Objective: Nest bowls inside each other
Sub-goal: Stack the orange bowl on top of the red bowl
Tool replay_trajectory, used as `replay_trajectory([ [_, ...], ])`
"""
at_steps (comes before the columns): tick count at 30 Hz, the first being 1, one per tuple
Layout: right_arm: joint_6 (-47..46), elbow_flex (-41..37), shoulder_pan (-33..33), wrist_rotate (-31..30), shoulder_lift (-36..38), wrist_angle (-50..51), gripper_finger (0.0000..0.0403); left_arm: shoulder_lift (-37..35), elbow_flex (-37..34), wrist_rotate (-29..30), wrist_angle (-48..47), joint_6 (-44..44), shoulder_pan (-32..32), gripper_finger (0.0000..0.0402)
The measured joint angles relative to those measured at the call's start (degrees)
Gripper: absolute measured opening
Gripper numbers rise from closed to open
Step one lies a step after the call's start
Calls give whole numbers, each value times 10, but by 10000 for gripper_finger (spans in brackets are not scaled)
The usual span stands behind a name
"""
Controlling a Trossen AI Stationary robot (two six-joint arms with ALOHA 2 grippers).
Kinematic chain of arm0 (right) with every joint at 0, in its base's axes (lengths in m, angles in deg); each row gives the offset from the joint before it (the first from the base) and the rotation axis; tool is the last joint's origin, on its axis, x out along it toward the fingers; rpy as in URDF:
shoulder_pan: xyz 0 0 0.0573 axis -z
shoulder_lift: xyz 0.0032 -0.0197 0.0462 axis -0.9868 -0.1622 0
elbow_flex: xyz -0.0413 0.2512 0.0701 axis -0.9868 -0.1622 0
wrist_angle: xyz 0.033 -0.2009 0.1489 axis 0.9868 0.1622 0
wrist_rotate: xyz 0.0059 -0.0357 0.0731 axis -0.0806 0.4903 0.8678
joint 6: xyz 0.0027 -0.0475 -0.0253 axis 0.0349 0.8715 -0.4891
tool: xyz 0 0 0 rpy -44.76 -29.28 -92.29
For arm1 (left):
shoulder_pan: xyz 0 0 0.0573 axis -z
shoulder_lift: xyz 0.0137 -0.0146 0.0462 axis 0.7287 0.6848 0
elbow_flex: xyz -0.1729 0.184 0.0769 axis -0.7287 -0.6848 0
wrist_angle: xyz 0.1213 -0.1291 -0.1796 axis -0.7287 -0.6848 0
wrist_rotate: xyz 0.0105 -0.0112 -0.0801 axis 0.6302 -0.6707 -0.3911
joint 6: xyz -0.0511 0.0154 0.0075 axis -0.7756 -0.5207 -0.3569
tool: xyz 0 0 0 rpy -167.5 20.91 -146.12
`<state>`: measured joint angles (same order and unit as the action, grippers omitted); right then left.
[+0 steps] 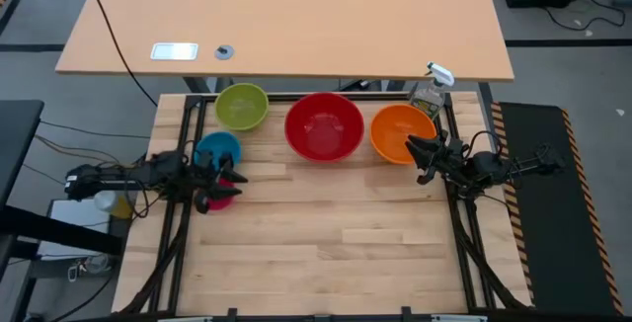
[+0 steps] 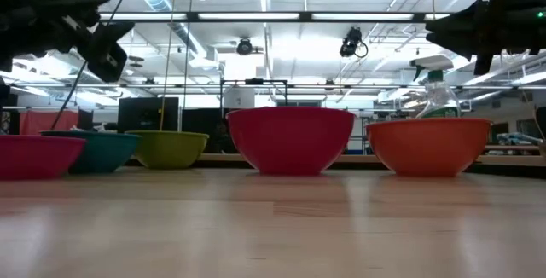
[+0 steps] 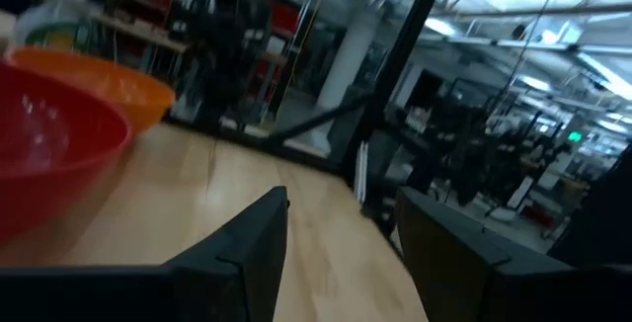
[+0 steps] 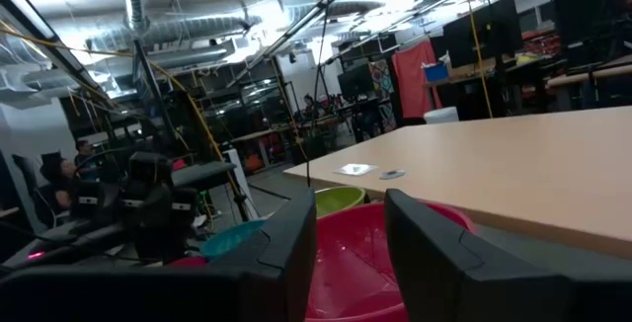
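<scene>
Five bowls stand on the wooden table. Green (image 1: 242, 106), red (image 1: 324, 125) and orange (image 1: 402, 132) form a row at the far side; a blue bowl (image 1: 217, 150) and a pink bowl (image 1: 223, 194) stand at the left. My left gripper (image 1: 219, 184) hangs open above the pink bowl, well clear of it in the low view (image 2: 94, 39). At the right, my right gripper (image 1: 415, 159) hangs open by the orange bowl's near rim, also high up (image 2: 461, 31). Nothing is between either pair of fingers (image 3: 341, 253) (image 4: 351, 243).
A spray bottle (image 1: 431, 90) stands behind the orange bowl at the far right corner. A tan desk (image 1: 296, 16) lies beyond the far edge. The near half of the wooden table (image 1: 316, 253) is bare wood.
</scene>
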<state>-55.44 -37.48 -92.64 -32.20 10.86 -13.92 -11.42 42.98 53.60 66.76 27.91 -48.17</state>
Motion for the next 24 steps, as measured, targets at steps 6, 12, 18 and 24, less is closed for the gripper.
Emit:
replay_trajectory([
  [6,0,0,0,0,0,0,130,1,0,0,5,0,0,192],
  [12,0,0,0,0,0,0,130,1,0,1,-2,-22,0,192],
  [18,-2,0,0,0,0,-6,130,1,0,-9,17,-30,0,192],
  [24,-97,0,4,4,0,-119,130,1,0,-86,120,-7,0,192],
])
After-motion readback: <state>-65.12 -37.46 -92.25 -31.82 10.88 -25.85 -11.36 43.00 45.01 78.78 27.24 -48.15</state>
